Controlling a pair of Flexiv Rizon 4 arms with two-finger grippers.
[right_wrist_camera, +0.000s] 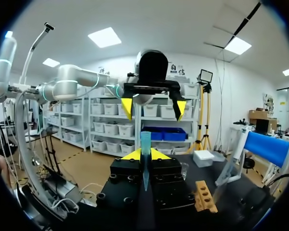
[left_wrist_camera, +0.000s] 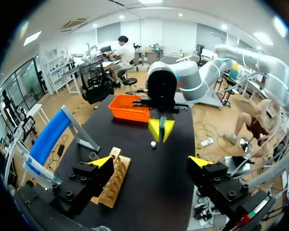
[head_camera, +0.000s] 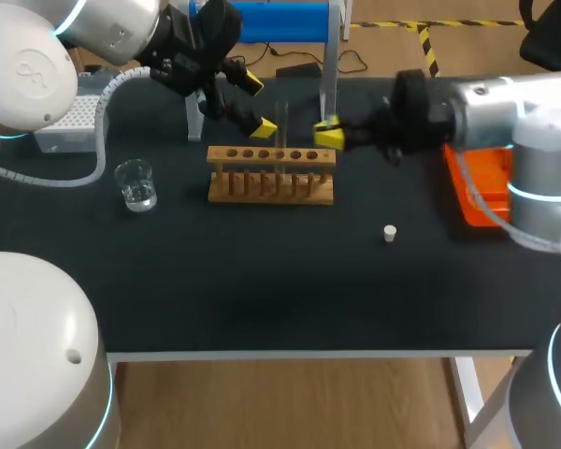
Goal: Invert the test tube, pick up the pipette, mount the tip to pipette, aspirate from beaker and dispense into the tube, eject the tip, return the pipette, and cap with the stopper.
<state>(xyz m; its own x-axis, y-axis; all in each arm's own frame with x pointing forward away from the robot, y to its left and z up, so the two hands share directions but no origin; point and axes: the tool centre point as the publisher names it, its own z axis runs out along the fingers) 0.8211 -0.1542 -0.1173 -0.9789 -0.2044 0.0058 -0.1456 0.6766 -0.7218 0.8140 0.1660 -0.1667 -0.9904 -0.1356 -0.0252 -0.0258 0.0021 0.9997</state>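
silver-white arms (head_camera: 491, 108), cyan glowing rings (head_camera: 533, 192), black wrists (head_camera: 411, 112), yellow-tipped jaws

Left gripper (left_wrist_camera: 150, 163) hangs wide open over the black worktop (left_wrist_camera: 156, 195), a wooden rack (left_wrist_camera: 114, 183) beside one finger, facing the right gripper (left_wrist_camera: 161, 130), a white stopper (left_wrist_camera: 153, 143) and an orange tray (left_wrist_camera: 130, 107) at the far edge.

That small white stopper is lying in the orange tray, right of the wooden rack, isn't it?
Not quite. The head view shows the stopper on the black table, near the orange tray but not in it. It is right of the wooden rack.
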